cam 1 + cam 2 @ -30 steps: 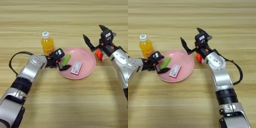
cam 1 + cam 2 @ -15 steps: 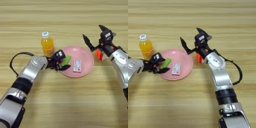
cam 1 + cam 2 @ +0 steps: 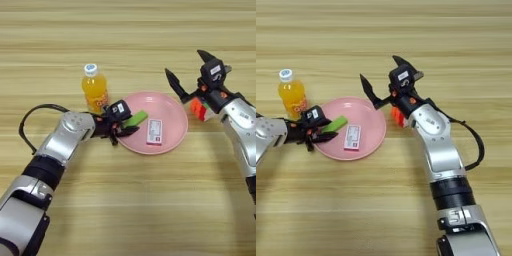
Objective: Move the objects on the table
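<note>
The left gripper (image 3: 121, 125) pinches the green bar (image 3: 136, 118) at the pink plate's (image 3: 172, 136) left rim (card box (image 3: 154, 131) centre-frame). The right gripper (image 3: 192, 74) is spread above the cube (image 3: 200, 108), half-hidden in the right eye view.

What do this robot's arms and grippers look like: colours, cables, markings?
Both arms have silver-grey shells with black joint bands and a looping black cable. Each ends in a black block bearing a small white label and orange accents, carrying the left gripper and right gripper with pointed black fingers.

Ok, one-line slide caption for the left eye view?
Left gripper grips green bar at pink plate rim; right gripper open above.
</note>
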Tool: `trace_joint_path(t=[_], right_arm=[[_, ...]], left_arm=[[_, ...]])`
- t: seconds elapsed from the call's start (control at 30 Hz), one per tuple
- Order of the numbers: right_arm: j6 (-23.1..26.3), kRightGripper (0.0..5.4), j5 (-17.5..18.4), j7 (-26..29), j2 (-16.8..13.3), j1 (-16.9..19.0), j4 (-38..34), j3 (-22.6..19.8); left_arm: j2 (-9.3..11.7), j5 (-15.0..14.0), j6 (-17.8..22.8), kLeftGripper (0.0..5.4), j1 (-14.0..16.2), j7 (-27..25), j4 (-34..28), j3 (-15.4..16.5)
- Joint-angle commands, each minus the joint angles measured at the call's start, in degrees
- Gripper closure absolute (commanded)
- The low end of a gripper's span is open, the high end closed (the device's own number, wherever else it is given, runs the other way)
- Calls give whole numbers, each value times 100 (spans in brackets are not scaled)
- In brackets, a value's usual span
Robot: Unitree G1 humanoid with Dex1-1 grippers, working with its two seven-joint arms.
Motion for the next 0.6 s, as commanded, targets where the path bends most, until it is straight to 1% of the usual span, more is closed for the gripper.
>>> trace_joint_path(t=[0.03, 0.1, 0.17, 0.43, 0.53, 0.6], right_arm=[[88, 0, 32, -10, 1, -16, 17, -7], [84, 0, 31, -9, 2, -15, 20, -5], [80, 0, 30, -7, 3, -15, 25, -4], [67, 0, 31, -5, 7, -12, 39, -3], [57, 0, 32, -6, 11, -17, 51, -4], [49, 0, 34, -6, 15, -18, 58, -5]], left_arm=[[160, 288, 130, 374, 192, 43, 192, -114], [161, 302, 104, 395, 197, 49, 192, -108], [159, 305, 97, 403, 200, 51, 187, -100], [150, 281, -5, 403, 244, 104, 131, -21], [149, 240, -116, 403, 270, 137, 53, 40], [180, 271, -205, 404, 312, 166, -28, 39]])
